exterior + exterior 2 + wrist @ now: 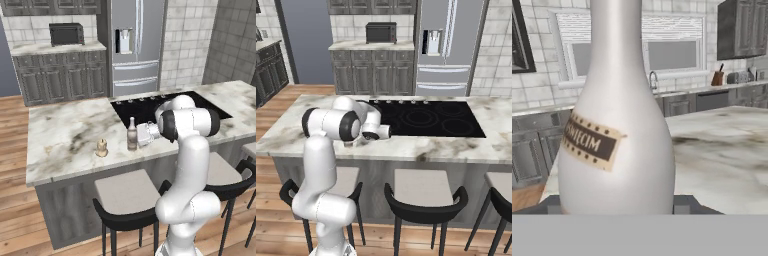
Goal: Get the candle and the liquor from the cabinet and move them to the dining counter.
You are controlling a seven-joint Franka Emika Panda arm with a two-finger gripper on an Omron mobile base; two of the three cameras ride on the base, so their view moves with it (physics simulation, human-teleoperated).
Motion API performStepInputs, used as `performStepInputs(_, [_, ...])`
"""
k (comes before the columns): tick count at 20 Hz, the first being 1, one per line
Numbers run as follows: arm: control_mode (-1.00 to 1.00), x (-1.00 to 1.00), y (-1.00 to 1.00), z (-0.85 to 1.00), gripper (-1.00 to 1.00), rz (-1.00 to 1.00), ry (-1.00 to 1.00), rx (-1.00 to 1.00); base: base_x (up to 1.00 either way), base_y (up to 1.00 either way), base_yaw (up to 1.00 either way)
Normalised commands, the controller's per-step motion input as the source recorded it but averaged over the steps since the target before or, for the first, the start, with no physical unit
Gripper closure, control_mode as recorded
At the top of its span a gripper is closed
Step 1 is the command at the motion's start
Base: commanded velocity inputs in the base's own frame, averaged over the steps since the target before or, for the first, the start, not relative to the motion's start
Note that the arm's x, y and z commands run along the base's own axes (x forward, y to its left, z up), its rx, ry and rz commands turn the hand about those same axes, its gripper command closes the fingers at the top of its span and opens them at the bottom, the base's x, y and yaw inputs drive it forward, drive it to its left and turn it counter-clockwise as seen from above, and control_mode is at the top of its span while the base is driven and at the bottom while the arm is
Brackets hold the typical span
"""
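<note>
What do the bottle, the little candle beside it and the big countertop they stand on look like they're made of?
The liquor looks like smooth brown glass with a pale paper-like label; in the hand view it renders pale and glossy, so glass is a guess. The candle looks like matte beige wax, without shine. The dining counter looks like polished marble: white with grey veins.

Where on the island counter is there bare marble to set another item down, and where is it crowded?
Free: the counter left of the candle, out to its left end, and the far right stretch beyond the cooktop. Crowded: the front edge where the candle, the bottle and the gripper stand close together.
</note>
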Motion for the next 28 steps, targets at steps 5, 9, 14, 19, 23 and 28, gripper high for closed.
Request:
performStepInputs(5, [-1.0,0.28,0.05,-0.12,1.0,0.0,0.0,0.0,0.0,0.0,0.0])
performStepInputs(9, [-1.0,0.21,0.05,-0.18,1.0,0.0,0.0,0.0,0.0,0.0,0.0])
performStepInputs(14, [-1.0,0.02,0.03,-0.31,1.0,0.02,-0.04,0.0,0.0,0.0,0.0])
performStepInputs(19, [-1.0,0.0,0.03,-0.3,1.0,0.02,-0.04,0.0,0.0,0.0,0.0])
performStepInputs(23, [-1.0,0.0,0.03,-0.28,-1.0,0.02,-0.02,0.0,0.0,0.0,0.0])
performStepInputs(28, [-1.0,0.0,0.0,-0.21,-1.0,0.01,-0.01,0.0,0.0,0.0,0.0])
